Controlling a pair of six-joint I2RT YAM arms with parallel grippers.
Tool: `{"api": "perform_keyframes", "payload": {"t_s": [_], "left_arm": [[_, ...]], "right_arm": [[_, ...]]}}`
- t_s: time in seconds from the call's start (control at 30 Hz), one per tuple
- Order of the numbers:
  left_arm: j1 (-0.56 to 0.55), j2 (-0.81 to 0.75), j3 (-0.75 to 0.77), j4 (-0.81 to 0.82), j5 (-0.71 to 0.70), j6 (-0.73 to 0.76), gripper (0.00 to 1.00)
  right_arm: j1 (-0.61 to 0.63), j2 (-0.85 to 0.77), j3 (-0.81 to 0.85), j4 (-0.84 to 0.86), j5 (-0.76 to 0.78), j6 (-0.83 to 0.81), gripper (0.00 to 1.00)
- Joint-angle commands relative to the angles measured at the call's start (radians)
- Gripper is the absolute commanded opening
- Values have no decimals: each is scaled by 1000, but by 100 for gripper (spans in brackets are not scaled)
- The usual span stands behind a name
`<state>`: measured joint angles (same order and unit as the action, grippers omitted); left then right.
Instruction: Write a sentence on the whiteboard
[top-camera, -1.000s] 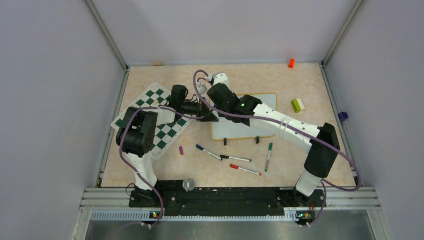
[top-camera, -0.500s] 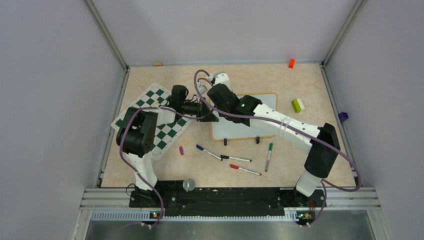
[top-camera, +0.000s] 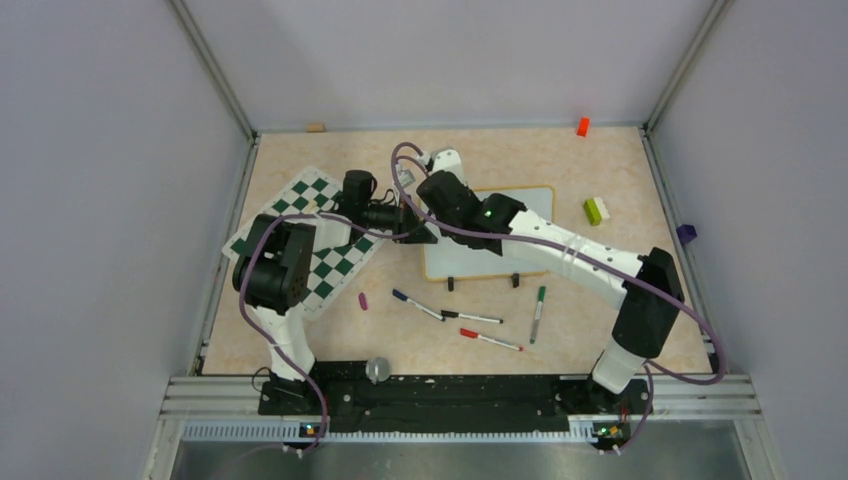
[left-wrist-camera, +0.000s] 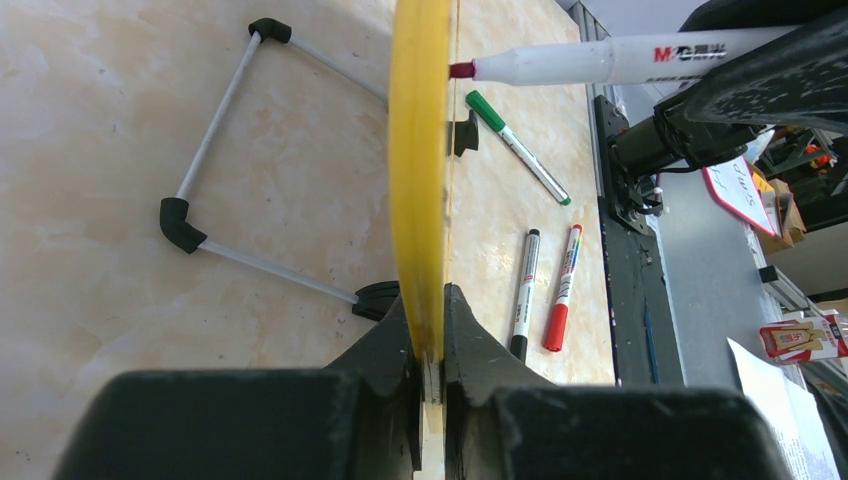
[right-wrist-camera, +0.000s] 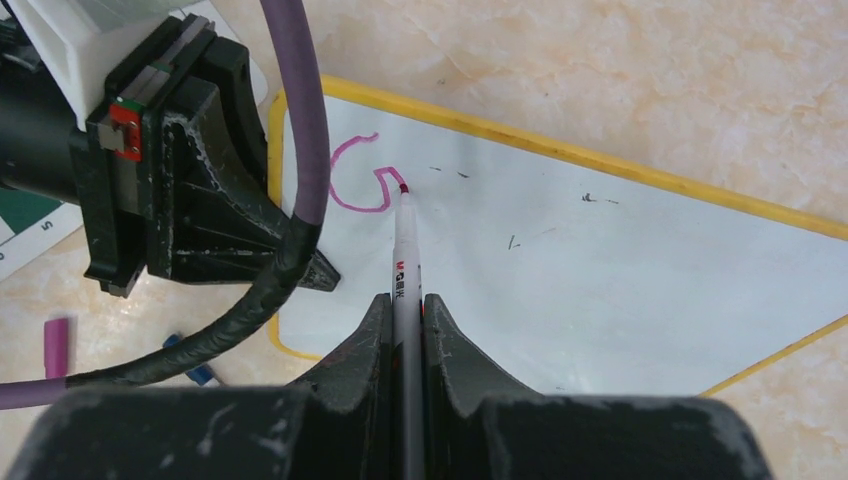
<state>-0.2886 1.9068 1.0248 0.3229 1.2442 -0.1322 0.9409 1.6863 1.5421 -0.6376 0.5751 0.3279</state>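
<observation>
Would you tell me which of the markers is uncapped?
The white marker in the right gripper, its purple tip on the whiteboard; the blue marker, black marker, red marker and green marker lie capped on the table.

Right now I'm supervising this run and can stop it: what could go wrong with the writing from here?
The left gripper pinches the whiteboard only by its thin edge; marker pressure could pivot or slip the board. The right gripper holds the marker far from its tip, so it may tilt or slide, spoiling strokes after the G.
</observation>
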Motion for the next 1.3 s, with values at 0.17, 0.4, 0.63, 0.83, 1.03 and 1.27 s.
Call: {"api": "perform_keyframes", "payload": {"t_s": [0.17,0.4,0.63,0.83,1.03,1.27], "left_arm": [[-11,-10,-10,-15,6,52,0],[-10,-9,-11,-16,6,52,0],[-11,-13,-12,-15,6,54,0],[-10,-10,-12,-15,6,52,0],[-10,-8,-9,-15,5,50,0],[-10,-8,-11,-15,7,50,0]], "right_arm": [[-4,-42,-70,-14,16,28,0],[-4,-45,-65,-14,-2,33,0],[-5,-138,-48,36,-78,15,0],[-20,-262,-118,118,-138,6,0],[-29,-354,-268,256,-155,-67,0],[-29,-315,-254,231,-168,-188,0]]}}
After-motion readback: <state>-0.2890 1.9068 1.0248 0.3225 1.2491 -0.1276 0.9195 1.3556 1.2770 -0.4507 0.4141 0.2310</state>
